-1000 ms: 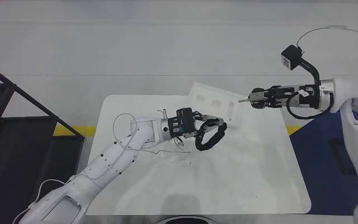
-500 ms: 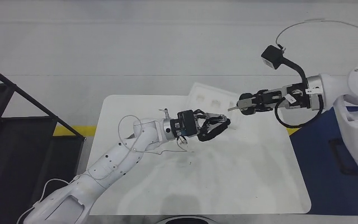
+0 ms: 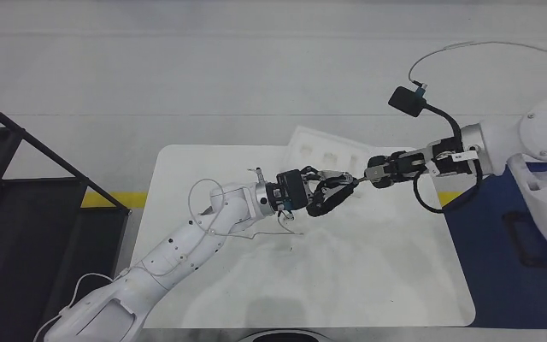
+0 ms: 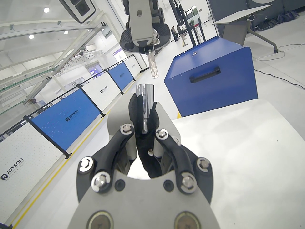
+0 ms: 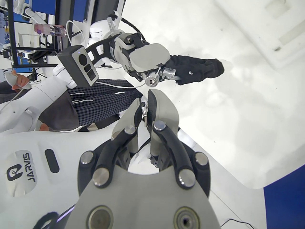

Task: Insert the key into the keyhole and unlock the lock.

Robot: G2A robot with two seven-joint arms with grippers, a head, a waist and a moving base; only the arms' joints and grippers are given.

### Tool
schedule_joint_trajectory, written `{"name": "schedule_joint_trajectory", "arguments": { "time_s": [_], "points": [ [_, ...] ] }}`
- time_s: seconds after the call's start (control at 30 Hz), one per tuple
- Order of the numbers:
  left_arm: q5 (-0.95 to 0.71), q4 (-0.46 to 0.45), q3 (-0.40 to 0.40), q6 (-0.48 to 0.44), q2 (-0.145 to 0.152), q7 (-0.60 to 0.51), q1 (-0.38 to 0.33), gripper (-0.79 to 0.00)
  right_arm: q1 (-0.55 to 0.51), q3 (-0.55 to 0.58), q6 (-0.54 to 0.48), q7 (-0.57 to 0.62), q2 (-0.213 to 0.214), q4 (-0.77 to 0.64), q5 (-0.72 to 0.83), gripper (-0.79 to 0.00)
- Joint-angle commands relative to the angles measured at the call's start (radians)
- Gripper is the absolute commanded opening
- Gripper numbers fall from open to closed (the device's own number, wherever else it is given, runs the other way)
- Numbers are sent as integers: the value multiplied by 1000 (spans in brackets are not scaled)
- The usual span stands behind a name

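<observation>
Top view: left gripper (image 3: pixel 339 184) clamped on lock (image 3: pixel 320 205) above table (image 3: pixel 385 274); right gripper (image 3: pixel 373 173) pinched key (image 3: pixel 360 178), tip near lock.
Left wrist view: key aimed at chrome end, apart from it (aligning, judged).
Right wrist view: faced keyhole (image 5: pixel 151 81); next called for straight push, then twist.

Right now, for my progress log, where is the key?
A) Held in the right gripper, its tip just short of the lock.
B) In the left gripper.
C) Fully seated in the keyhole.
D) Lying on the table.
A: the left wrist view shows the key, clamped in the right gripper, pointing at the chrome end of the lock with a gap between them.
</observation>
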Motion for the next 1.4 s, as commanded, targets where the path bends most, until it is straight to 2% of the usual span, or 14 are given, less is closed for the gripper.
{"name": "schedule_joint_trajectory", "arguments": {
  "time_s": [0.0, 0.37, 0.77, 1.37],
  "points": [
    [-2, 4, 1, -1, -3, -8, 3, -785, 6, -7, 11, -11, 11, -9, 2, -785],
    [-10, 8, -13, 1, -16, -30, 23, -785, 40, -53, 40, -40, 52, -44, -5, -785],
    [-17, 11, -17, -7, -32, -25, 32, -785, 47, -79, 86, -86, 60, -53, 2, -785],
    [-11, 18, -29, -16, -53, -9, 41, -785, 33, -75, 100, -106, 67, -67, 9, -785]
  ]
}}
